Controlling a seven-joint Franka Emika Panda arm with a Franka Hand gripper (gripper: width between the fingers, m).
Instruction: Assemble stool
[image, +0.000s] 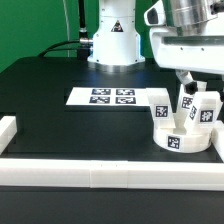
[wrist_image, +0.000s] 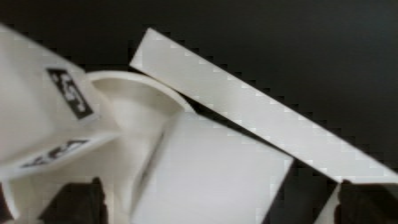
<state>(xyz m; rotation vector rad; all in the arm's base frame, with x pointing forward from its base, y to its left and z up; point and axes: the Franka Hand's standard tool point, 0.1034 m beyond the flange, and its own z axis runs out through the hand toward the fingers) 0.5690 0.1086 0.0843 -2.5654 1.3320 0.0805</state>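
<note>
While fingers (image: 188, 88) hang spread, smooth white round seat (image: 180, 140), blocky tagged legs (image: 160, 110) upright.

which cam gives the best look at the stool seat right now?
The exterior view. It shows the round stool seat whole on the table, tag on its side, legs standing on it, the gripper open above. The wrist view shows only a curved edge of the seat behind close, blurred white parts.

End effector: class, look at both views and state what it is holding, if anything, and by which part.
Nothing is held. The end effector stands open just above the upright legs on the round seat; whether a finger touches a leg cannot be told.
</note>
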